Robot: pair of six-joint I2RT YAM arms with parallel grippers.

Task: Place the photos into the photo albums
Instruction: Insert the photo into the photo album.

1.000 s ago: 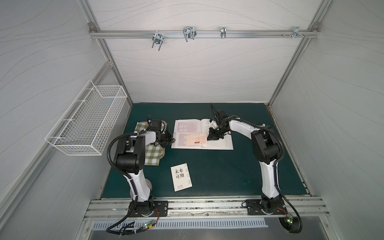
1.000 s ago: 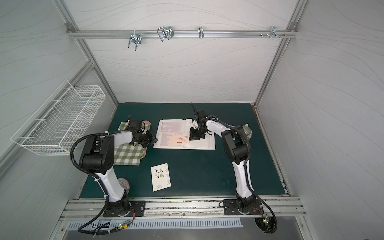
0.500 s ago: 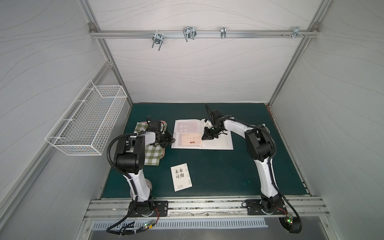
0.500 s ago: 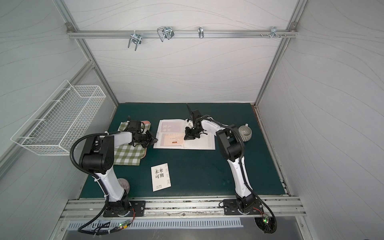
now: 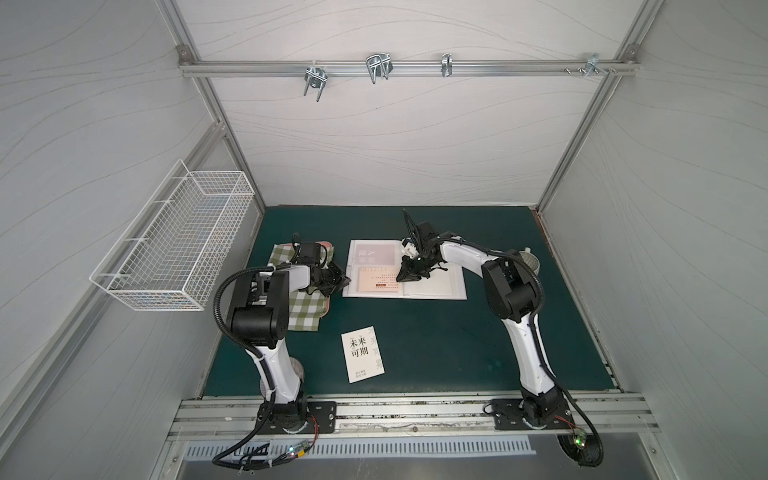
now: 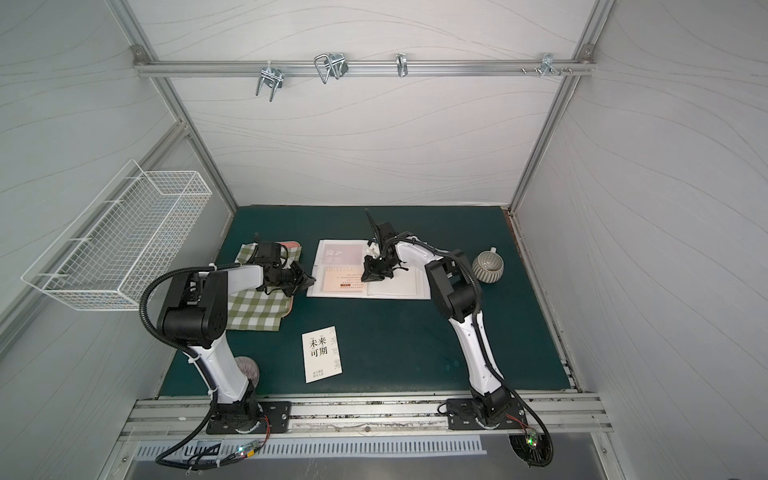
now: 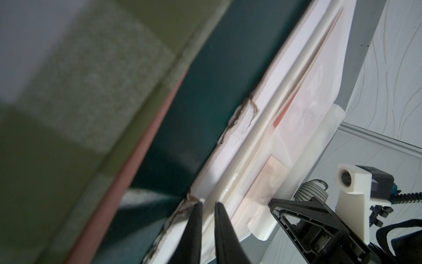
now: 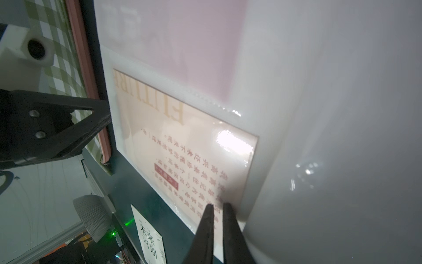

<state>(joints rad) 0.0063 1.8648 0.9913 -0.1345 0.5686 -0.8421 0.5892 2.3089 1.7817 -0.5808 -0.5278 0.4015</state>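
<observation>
Nearest, we see the white card [image 5: 362,353] loose on the mat [image 5: 436,345], faint grey characters at its edge unreadable. Beyond, the open album [image 5: 432,286] sleeves the cream card [image 8: 182,148]; the right gripper [image 8: 218,205] rests on it, jaws nearly closed, empty. The left gripper [image 7: 208,204] meets the album's edge; whether it pinches, we cannot tell.

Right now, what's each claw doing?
Left claw: nearly closed at the edge of the photo album; grip cannot be told.
Right claw: closed, tips on the sleeved cream card, holding nothing.
</observation>
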